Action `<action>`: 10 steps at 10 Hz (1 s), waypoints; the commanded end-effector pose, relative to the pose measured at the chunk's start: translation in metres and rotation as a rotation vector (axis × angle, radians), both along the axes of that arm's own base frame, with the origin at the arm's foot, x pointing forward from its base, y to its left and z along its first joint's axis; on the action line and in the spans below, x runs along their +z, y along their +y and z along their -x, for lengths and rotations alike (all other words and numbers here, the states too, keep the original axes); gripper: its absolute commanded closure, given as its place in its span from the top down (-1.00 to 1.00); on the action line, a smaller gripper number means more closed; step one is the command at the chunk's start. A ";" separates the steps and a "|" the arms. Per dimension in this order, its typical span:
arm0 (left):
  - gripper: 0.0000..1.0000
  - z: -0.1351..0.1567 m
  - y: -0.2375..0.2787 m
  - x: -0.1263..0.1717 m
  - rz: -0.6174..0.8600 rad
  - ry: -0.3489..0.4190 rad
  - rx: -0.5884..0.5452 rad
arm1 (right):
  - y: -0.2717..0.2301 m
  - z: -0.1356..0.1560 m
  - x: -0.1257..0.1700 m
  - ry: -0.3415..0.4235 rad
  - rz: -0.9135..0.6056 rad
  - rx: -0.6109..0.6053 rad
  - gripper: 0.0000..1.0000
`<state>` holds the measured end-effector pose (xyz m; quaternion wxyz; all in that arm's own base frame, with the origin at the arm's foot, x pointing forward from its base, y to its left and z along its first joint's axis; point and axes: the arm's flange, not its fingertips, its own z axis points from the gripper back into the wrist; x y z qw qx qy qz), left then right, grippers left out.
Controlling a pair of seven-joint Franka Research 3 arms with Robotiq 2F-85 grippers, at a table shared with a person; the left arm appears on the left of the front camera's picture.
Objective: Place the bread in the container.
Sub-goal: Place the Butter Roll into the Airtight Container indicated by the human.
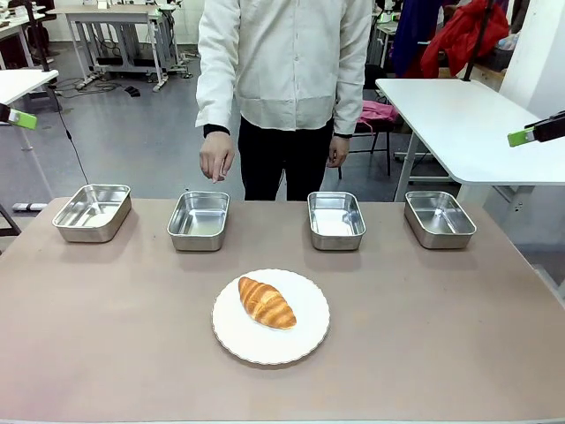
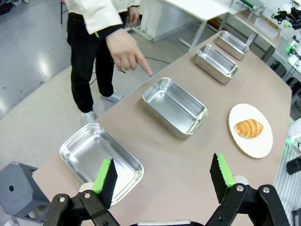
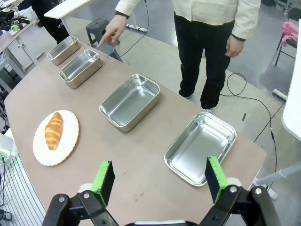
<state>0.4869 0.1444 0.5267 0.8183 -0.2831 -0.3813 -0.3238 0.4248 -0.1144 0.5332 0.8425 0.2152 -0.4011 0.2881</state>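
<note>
The bread (image 1: 266, 303) lies on a round white plate (image 1: 309, 344) in the middle of the table (image 1: 97, 344), on the robot's side. Nothing is touching it. Both arms are up high and well away from it. The left gripper (image 2: 162, 172) has its jaws wide apart with nothing in them. The right gripper (image 3: 157, 174) is the same.

At the far side, four steel trays sit in a row, and they all look alike. A person's hand (image 1: 216, 161) points a finger down by the second tray from the robot's left, so that one is likely the container (image 1: 196, 240). The finger hangs near its far edge, so I can't be fully sure.

A few things could go wrong from here:

- The robot could pick the wrong tray, because the other trays (image 1: 335, 240) look just the same.
- The hand is close to the container, so an arm coming over could bump it.
- The bread is soft, so a hard squeeze would squash it.
- A weak hold could let the bread slip and fall on the table.
- The plate is not held down, so a push from the side could slide it away.
- If the bread is let go too soon, it could land on the rim and roll out.
</note>
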 end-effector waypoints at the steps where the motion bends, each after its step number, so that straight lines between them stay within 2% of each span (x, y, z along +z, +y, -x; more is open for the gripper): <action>1: 1.00 0.002 0.000 0.001 0.004 -0.004 -0.011 | 0.001 0.000 0.001 -0.017 -0.019 0.003 1.00; 10: 1.00 0.002 0.000 0.001 0.004 -0.004 -0.011 | 0.001 0.000 0.001 -0.017 -0.019 0.003 1.00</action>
